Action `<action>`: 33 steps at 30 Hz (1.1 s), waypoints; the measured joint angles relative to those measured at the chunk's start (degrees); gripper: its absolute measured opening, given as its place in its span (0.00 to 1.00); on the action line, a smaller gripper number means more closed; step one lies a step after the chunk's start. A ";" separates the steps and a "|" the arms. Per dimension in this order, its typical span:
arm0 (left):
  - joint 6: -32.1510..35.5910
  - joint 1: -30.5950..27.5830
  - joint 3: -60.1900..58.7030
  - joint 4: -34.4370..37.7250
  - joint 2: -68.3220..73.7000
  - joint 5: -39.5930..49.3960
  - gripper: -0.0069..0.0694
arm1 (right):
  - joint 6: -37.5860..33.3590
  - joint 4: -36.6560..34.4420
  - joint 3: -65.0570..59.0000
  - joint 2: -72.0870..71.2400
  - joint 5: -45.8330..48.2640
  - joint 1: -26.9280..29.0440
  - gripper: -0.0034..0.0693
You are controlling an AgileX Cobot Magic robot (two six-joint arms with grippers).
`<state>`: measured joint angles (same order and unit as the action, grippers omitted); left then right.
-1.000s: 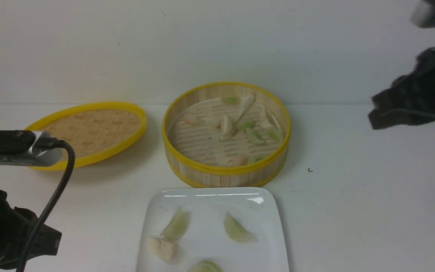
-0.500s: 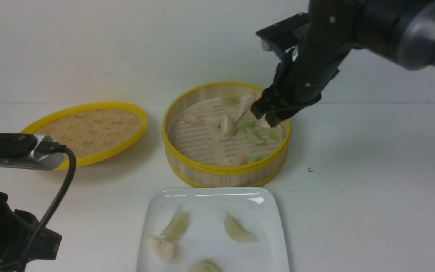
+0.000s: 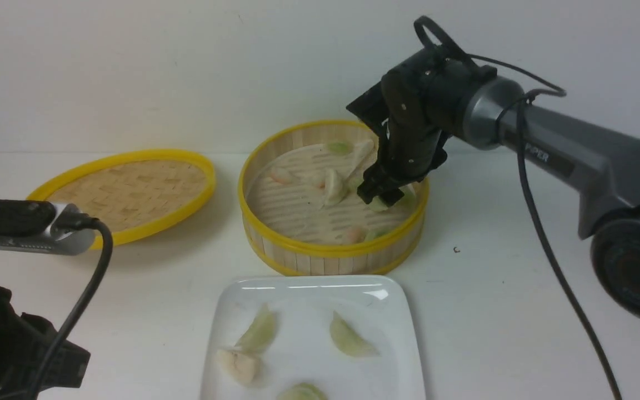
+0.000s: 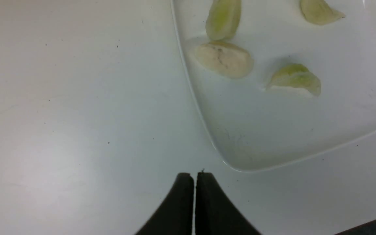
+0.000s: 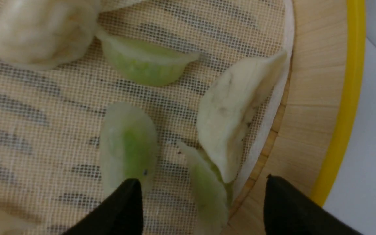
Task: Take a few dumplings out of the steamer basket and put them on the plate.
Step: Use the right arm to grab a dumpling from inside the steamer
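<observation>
The steamer basket (image 3: 320, 251) stands mid-table and holds several pale green dumplings among white and pinkish ones. My right gripper (image 3: 378, 197) is down inside its right side, open. In the right wrist view its jaws (image 5: 202, 181) straddle one green dumpling (image 5: 207, 192) that lies by the basket wall (image 5: 315, 98), without touching it. A second green dumpling (image 5: 127, 147) lies beside one fingertip. The plate (image 3: 309, 291) in front carries three green dumplings (image 3: 259, 332) and a white one (image 3: 238, 364). My left gripper (image 4: 194, 176) is shut and empty, over the table near the plate's corner (image 4: 237, 163).
The shallow woven lid (image 3: 131, 191) lies left of the basket. A white dumpling (image 5: 233, 114) leans against the green one between my right jaws. The left arm with its camera and cable (image 3: 31, 228) fills the front left corner.
My right arm swung in from the upper right and came down into the basket, and its jaws went from shut to open. The left arm barely moved.
</observation>
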<state>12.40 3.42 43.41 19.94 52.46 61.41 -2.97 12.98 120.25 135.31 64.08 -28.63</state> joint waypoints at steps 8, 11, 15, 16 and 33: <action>0.00 0.00 0.00 0.00 0.00 0.06 0.08 | 1.95 -0.53 0.68 1.24 0.88 0.00 0.55; 0.00 0.00 0.00 0.00 0.00 0.06 0.08 | 1.87 -1.24 0.68 1.68 1.91 0.11 0.38; 0.00 0.00 0.00 0.00 0.00 0.06 0.08 | 2.07 -1.51 1.52 1.68 3.30 0.47 0.10; 0.00 0.00 0.00 0.00 0.00 0.06 0.08 | 2.07 -2.05 2.48 1.74 4.25 0.47 0.08; 0.00 0.00 0.00 0.00 0.00 0.06 0.08 | -0.32 -20.99 -9.61 -20.52 6.96 -3.42 0.06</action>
<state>12.40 3.42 43.41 19.94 52.46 61.47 -3.29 -8.00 110.64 114.80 71.04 -32.05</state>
